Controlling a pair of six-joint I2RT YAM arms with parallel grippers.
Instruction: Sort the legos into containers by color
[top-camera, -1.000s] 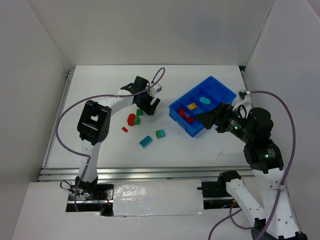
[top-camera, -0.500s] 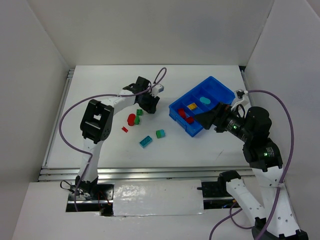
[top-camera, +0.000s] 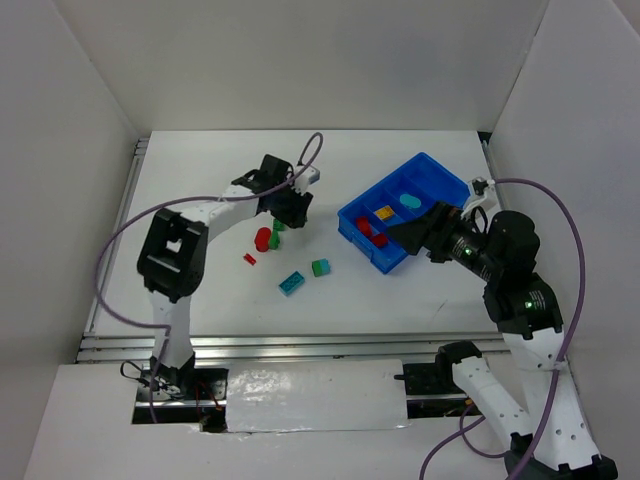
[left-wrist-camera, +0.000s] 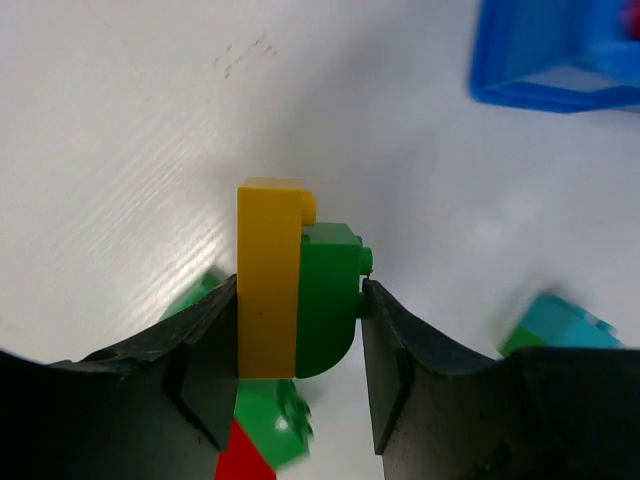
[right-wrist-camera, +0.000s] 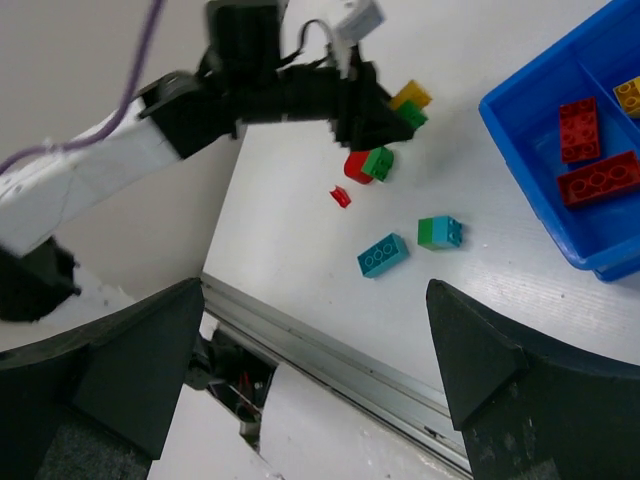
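My left gripper (left-wrist-camera: 300, 295) is shut on two joined legos, a yellow brick (left-wrist-camera: 268, 280) and a green one (left-wrist-camera: 328, 300), and holds them above the table. From above, it (top-camera: 288, 206) hangs left of the blue tray (top-camera: 440, 172). Below it lie a red round lego (top-camera: 262, 238) and a green lego (top-camera: 277, 228). A small red piece (top-camera: 250, 259), a teal brick (top-camera: 292, 283) and a green-teal brick (top-camera: 320, 267) lie nearer. The containers hold red bricks (top-camera: 372, 230), a yellow one (top-camera: 384, 212) and a teal one (top-camera: 409, 200). My right gripper (right-wrist-camera: 315, 290) is open over the tray's near end.
White walls close in the table on the left, back and right. A metal rail (top-camera: 250, 345) runs along the near edge. The left arm's purple cable (top-camera: 130, 235) loops over the table's left side.
The left gripper has shut on the yellow and green pair and shifted slightly left, its elbow swinging left too. The right arm has not moved.
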